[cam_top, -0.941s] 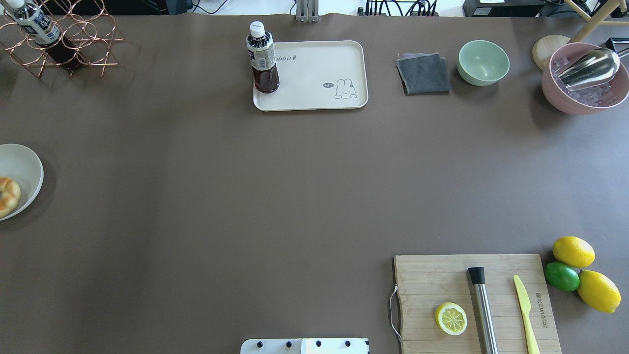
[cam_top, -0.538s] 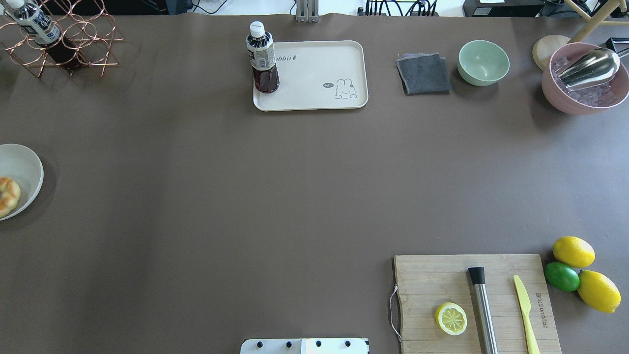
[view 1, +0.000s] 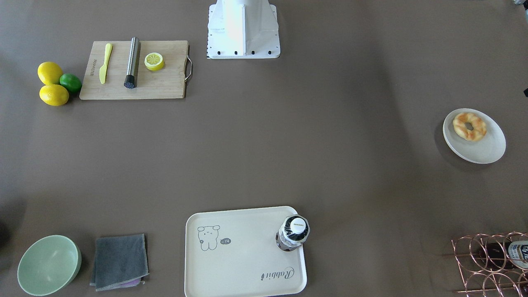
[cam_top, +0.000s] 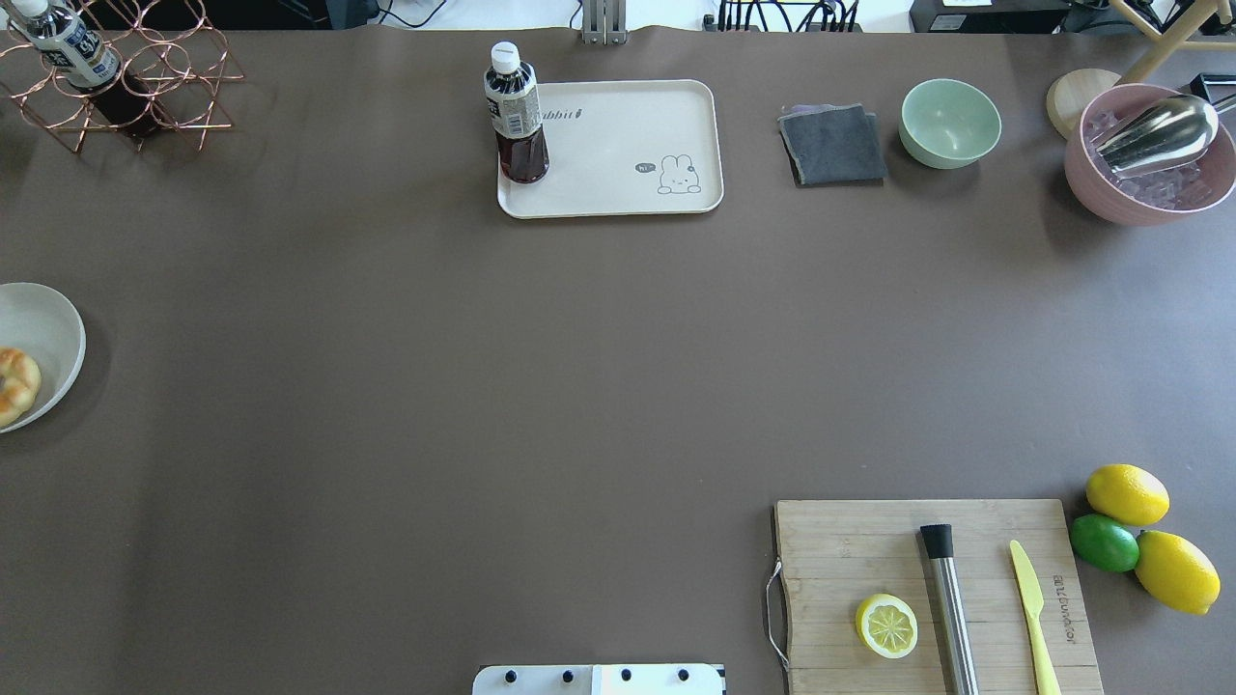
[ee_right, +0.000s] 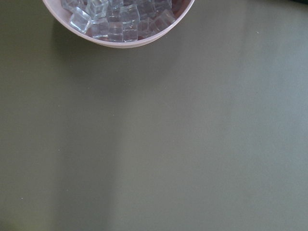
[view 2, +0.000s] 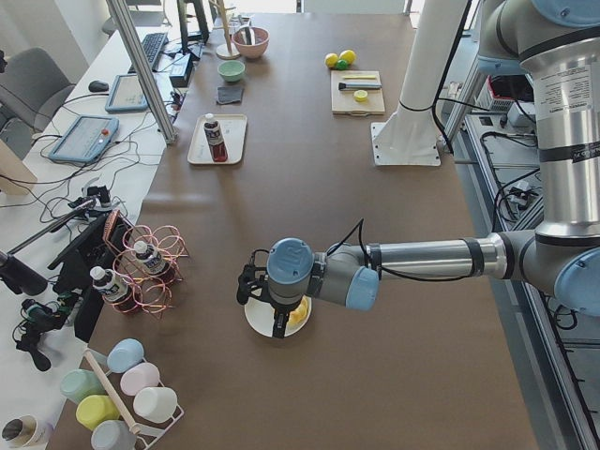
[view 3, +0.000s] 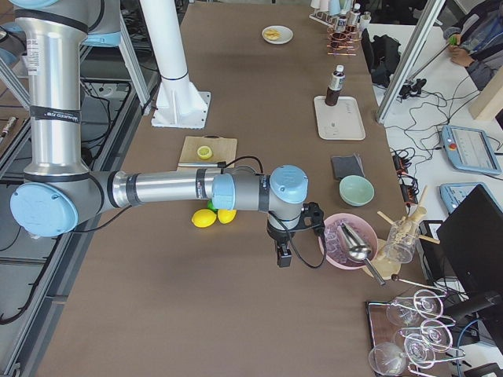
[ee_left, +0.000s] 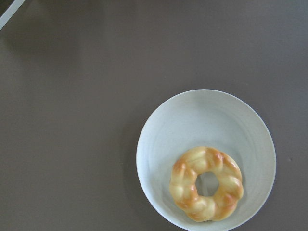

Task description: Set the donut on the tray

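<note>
The donut (ee_left: 206,183), golden with orange-brown patches, lies on a round off-white plate (ee_left: 192,120) at the table's left edge; it also shows in the front view (view 1: 469,126) and the overhead view (cam_top: 14,386). The cream rabbit tray (cam_top: 618,145) sits at the far middle of the table, with a dark drink bottle (cam_top: 517,116) upright on its left end. My left gripper (view 2: 272,314) hangs over the plate and shows only in the left side view, and it is open. My right gripper (view 3: 283,255) hovers beside the pink bowl, its state unclear.
A wooden cutting board (cam_top: 850,541) holds a lemon half (cam_top: 886,625), a steel muddler and a yellow knife. Lemons and a lime (cam_top: 1104,542) lie beside it. A grey cloth (cam_top: 832,145), green bowl (cam_top: 950,123), pink ice bowl (cam_top: 1149,154) and copper bottle rack (cam_top: 126,77) line the far edge.
</note>
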Controlling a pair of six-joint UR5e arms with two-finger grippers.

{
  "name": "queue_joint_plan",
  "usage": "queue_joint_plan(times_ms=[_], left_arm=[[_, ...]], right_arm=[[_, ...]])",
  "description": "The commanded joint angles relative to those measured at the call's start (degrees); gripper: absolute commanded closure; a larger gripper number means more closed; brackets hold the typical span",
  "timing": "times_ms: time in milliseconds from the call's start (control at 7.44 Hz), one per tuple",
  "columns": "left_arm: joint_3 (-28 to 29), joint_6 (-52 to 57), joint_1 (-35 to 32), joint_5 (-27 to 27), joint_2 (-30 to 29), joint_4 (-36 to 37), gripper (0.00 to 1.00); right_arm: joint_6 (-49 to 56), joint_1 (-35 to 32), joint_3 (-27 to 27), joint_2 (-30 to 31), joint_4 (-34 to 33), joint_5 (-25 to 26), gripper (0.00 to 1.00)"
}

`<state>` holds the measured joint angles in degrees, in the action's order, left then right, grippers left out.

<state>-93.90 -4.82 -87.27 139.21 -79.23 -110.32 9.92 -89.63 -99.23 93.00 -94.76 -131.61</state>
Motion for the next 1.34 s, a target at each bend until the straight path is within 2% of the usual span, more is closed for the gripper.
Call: queue_joint_plan(times_ms=[0,134,269,538,672,941,1210], left_arm=[[15.2,-6.8,4.6,-0.8,-5.6,-15.0,0.03],[17.1,-10.4,7.8,-5.2,-6.5,-18.8,0.03],[18.7,-12.6,10.7,-8.1,-7.0,-21.9,0.05],[23.0,-12.8,12.6,-8.3,-10.0,-23.5,0.10],[23.0,-12.8,13.3,-8.3,-10.1,-23.5,0.12],[23.5,-12.8,13.8,-8.3,-10.1,-24.0,0.24],[25.2,-13.0,13.8,-6.2,-9.9,-26.7,0.29]], right_arm=[[-0.2,0.4,1.2,2.4,8.6,-1.2,0.00],[-0.2,0.4,1.7,2.7,8.9,-4.1,0.00],[-0.2,0.4,1.6,3.1,9.0,-4.8,0.00],[-1.0,0.4,1.5,3.2,9.0,-5.0,0.00],[-1.0,0.3,1.1,4.0,9.1,-5.4,0.00],[-1.0,0.3,1.1,4.6,9.2,-5.5,0.00],[-1.1,0.3,1.1,4.8,9.2,-5.8,0.00]])
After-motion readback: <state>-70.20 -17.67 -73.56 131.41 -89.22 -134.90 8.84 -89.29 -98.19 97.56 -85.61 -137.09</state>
